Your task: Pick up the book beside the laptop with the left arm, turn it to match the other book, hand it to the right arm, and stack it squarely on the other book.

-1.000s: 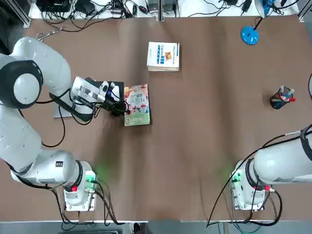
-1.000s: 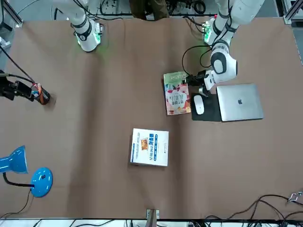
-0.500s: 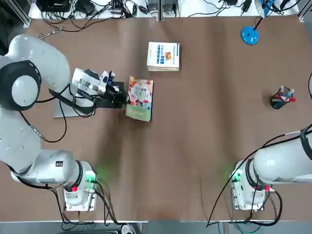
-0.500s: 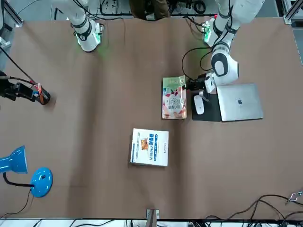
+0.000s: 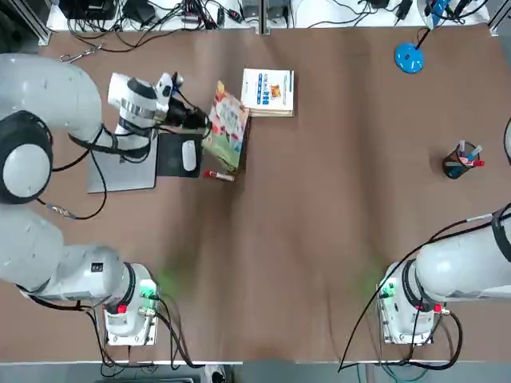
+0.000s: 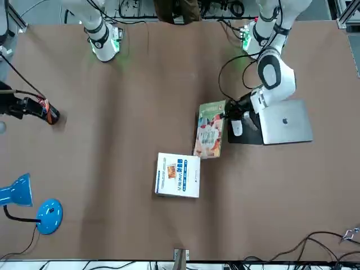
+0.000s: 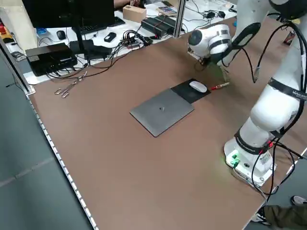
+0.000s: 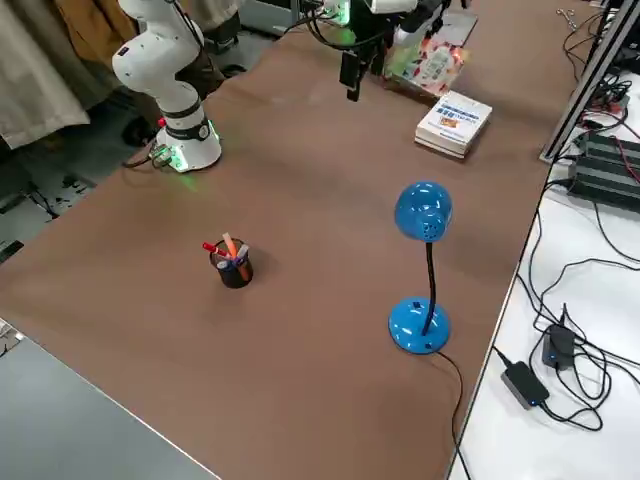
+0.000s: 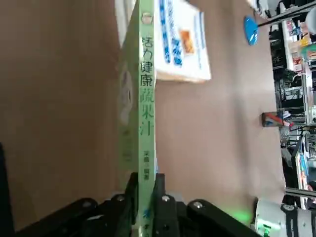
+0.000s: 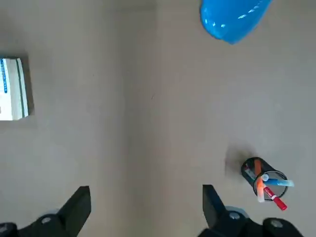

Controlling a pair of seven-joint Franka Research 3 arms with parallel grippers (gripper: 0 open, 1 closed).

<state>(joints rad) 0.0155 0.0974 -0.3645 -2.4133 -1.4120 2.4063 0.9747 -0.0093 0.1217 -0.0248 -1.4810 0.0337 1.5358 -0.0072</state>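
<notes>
The book (image 5: 227, 126) hangs tilted above the table (image 5: 319, 199), just beside the other book (image 5: 267, 92). On the robot's left lies the laptop (image 5: 120, 163), the mousepad (image 5: 172, 155) between it and the book. A pen cup (image 5: 461, 159) stands far right.

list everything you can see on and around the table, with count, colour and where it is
book: 1, pink, red and green cover, lifted and tilted beside the mousepad, held by its green edge
other book: 1, white with blue lettering, flat at the table's far middle
laptop: 1, silver-grey, closed, on the robot's left side
mousepad: 1, black, next to the laptop
mouse: 1, white, on the mousepad
red pen: 1, on the table near the mousepad
lamp: 1, blue, far right corner
pen cup: 1, dark, right side
left gripper: fingers shut on the book
right gripper: fingers open, raised over the table
</notes>
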